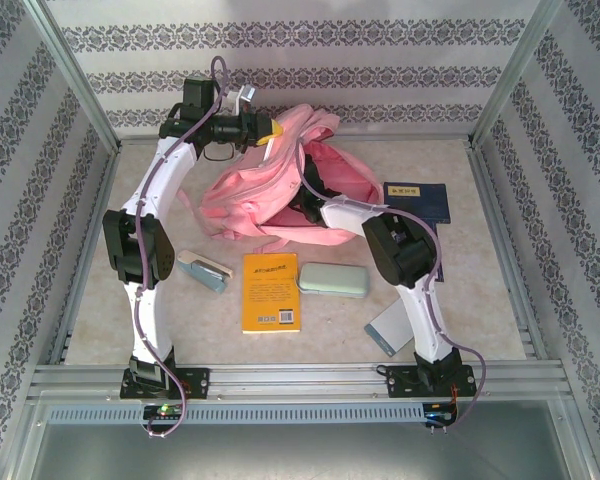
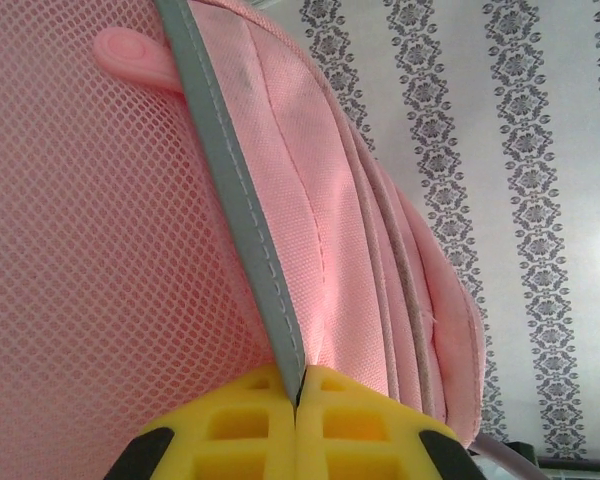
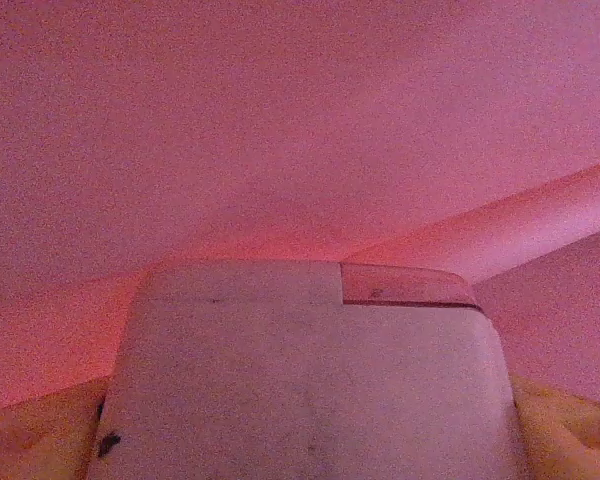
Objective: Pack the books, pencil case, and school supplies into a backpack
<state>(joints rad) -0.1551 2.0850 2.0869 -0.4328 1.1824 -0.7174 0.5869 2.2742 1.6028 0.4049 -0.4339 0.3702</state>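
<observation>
Left fingers pinching backpack, right arm inside

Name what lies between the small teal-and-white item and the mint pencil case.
The yellow-orange book lies flat between them, as the top view shows.

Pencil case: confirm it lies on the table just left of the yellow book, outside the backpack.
Not quite. The pencil case does lie on the table outside the backpack, but it is just right of the yellow book, not left of it. The top external view shows this.
</observation>
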